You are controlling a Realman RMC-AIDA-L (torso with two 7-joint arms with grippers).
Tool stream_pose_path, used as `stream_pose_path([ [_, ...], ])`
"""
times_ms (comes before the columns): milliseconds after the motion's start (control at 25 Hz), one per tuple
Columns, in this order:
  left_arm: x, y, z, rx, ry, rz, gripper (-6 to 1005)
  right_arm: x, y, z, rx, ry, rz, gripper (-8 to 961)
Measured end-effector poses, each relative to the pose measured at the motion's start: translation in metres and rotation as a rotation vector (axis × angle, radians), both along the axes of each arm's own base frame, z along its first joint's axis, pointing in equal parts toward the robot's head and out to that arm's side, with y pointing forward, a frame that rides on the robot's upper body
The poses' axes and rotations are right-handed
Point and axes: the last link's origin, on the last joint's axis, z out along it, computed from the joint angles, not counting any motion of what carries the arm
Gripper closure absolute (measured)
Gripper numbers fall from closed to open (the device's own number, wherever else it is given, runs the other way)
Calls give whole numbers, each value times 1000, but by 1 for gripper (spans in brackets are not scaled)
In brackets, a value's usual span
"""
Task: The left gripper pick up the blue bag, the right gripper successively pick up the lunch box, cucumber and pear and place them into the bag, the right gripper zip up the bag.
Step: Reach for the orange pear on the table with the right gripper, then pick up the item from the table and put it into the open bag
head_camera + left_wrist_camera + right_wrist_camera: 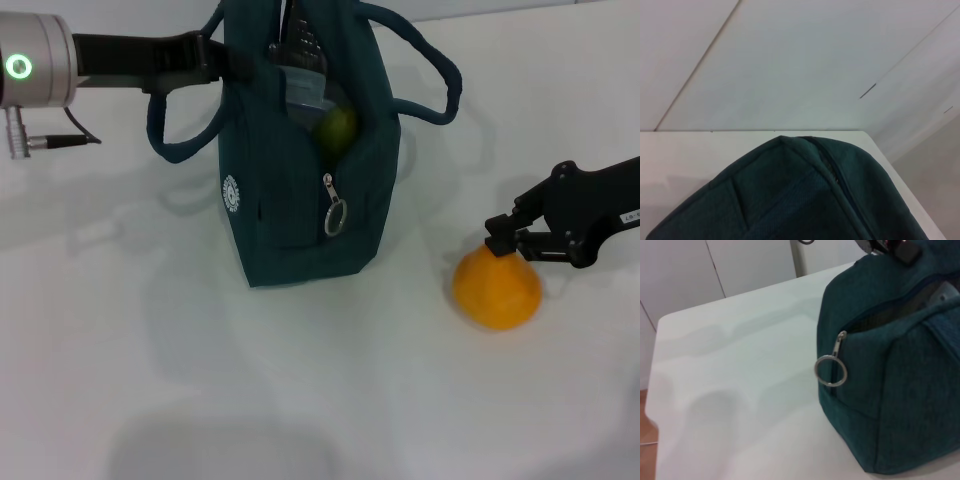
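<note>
The blue bag stands upright on the white table, its top zipper open and its ring pull hanging down the front. My left gripper reaches in from the left and is shut on the bag's top edge. The bag's fabric fills the lower part of the left wrist view. Inside the open bag lie the pale lunch box and a green cucumber end. The orange-yellow pear rests on the table to the right of the bag. My right gripper sits on the pear's top. The right wrist view shows the bag and ring pull.
The white table extends in front of the bag and pear. The bag's two loop handles hang out to either side. In the right wrist view the table's edge and white cabinet doors lie beyond the bag.
</note>
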Motion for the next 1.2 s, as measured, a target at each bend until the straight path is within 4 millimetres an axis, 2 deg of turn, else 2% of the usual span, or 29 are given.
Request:
stream_pose_path([
  [120,-1,-1,0,-1,-3,4,955,1,2,-3,12,-7,-4,596],
  [440,-2,-2,1,-1,-19,9,954,1,1,-4,8,-2,-12,927],
  [760,-3,-2,1,0,-18,7,955,-4,3,2,34,38,-34,924],
  [1200,-4,-2,2,7,-16,7,955,-16,8,23,78,123,-20,920],
])
